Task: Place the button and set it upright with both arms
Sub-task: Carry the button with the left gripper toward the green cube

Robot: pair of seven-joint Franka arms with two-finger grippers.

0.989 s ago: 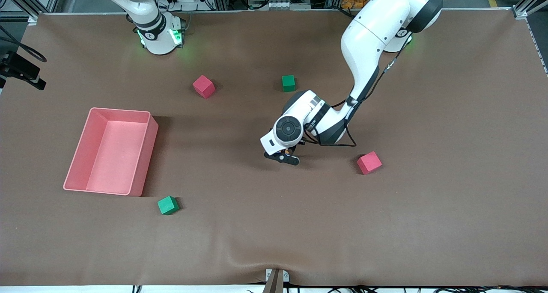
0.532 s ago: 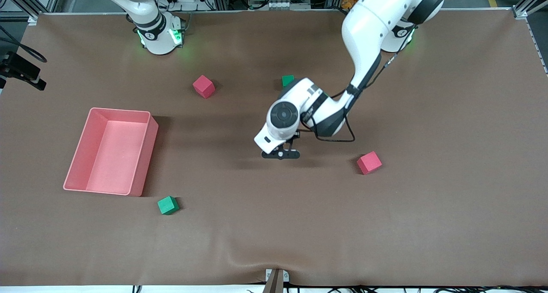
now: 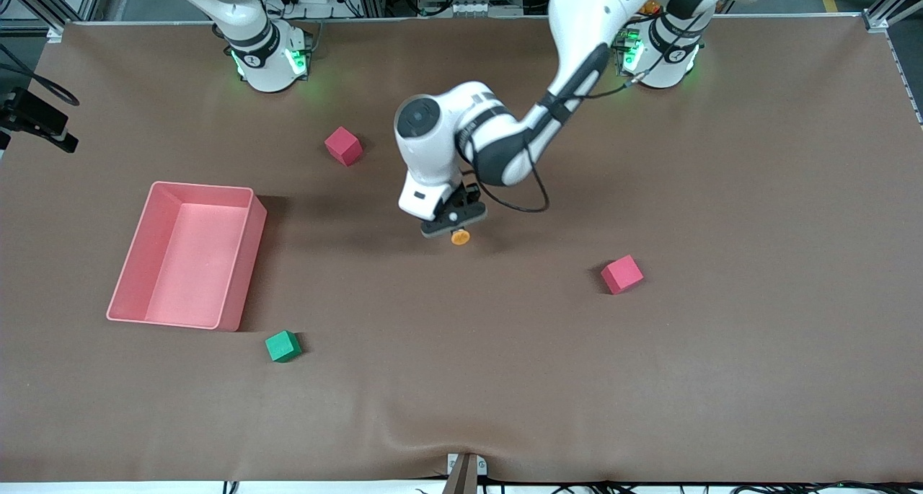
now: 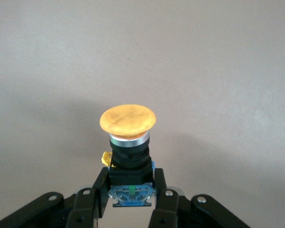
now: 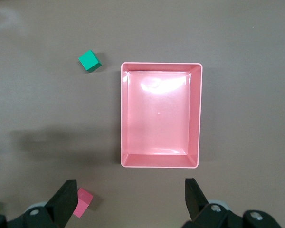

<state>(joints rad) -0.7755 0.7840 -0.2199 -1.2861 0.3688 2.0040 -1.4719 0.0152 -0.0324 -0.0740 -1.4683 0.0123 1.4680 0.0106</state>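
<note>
Button (image 3: 460,237): gripped by its dark body in the left pincer (image 3: 453,225), orange cap outward, held in the air over the middle of the surface (image 3: 721,350). Right pincer (image 5: 128,202): spread wide, nothing held, hung over the pink bin (image 5: 195,114); that arm waits.
</note>
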